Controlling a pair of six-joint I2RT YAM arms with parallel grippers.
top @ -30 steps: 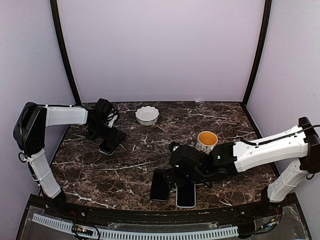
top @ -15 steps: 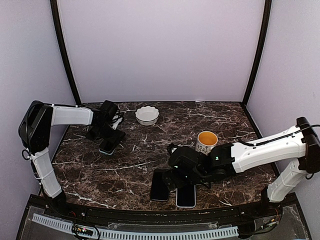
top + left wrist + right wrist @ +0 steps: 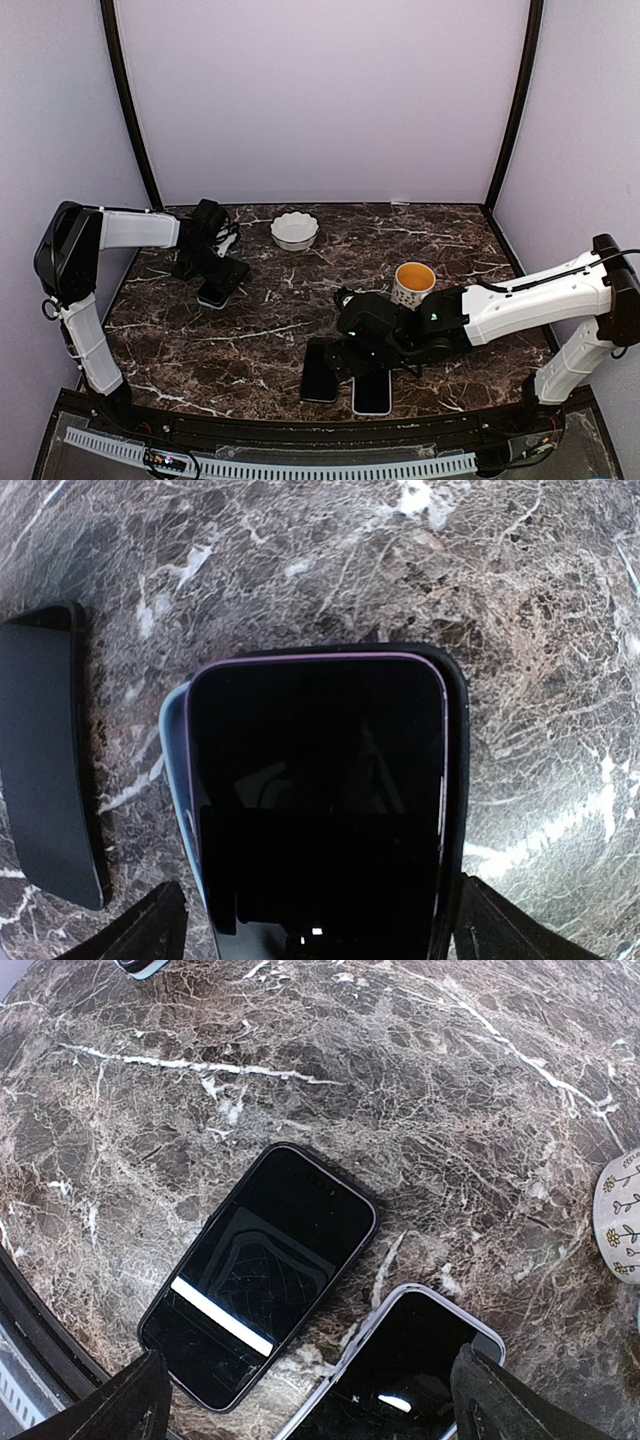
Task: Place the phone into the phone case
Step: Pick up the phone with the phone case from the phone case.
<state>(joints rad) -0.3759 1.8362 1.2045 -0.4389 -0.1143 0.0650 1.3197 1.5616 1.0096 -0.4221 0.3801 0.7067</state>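
walls [image 3: 320, 100]: pale lilac | table [image 3: 200, 340]: dark veined marble | posts [image 3: 130, 100]: black

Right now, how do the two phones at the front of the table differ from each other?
The dark-rimmed phone has a dark frame; the white-rimmed phone has a pale one. The dark-rimmed phone lies to the left, slightly farther from the front edge of the table; the white-rimmed phone sits nearer it. Both lie flat, dark screens up, side by side.
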